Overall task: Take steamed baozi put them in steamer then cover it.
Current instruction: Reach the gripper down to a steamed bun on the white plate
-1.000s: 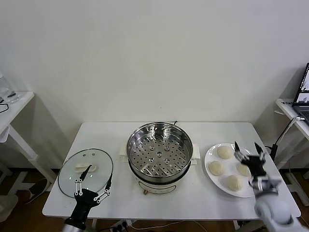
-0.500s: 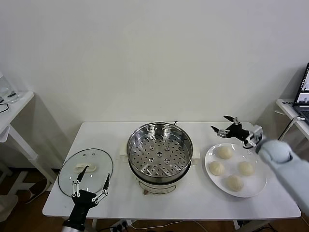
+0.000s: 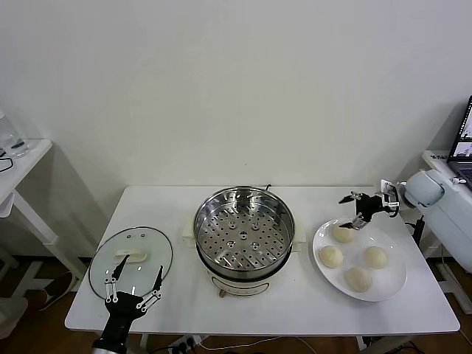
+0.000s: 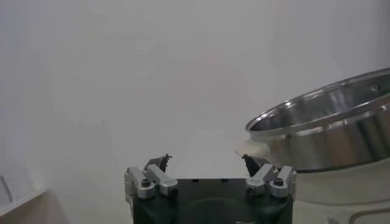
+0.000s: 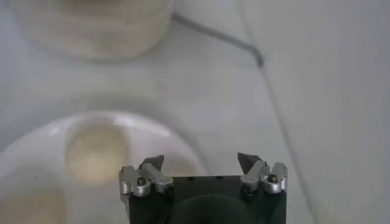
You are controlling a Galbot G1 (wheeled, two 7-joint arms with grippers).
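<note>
Several cream-white baozi lie on a white plate [image 3: 392,284] at the table's right; the rearmost baozi [image 3: 342,233] [image 5: 96,152] is nearest my right gripper [image 3: 352,212] [image 5: 201,159]. That gripper hovers open and empty just above and behind it, pointing toward the table's middle. The steel steamer [image 3: 243,232] [image 4: 329,134] stands in the middle with its perforated tray bare. The glass cover [image 3: 144,243] lies flat at the left, white handle [image 3: 129,257] up. My left gripper [image 3: 134,282] [image 4: 205,158] hangs open and empty over the cover's near rim.
A power cable [image 5: 219,39] runs behind the steamer's white base. A side table [image 3: 22,158] stands off to the left and a laptop [image 3: 463,140] on another at the right. The table's front edge is close below my left gripper.
My right arm has swung from in front of the plate round to its back, the gripper now settling lower over the rearmost baozi. My left gripper has drawn back slightly toward the table's front edge.
</note>
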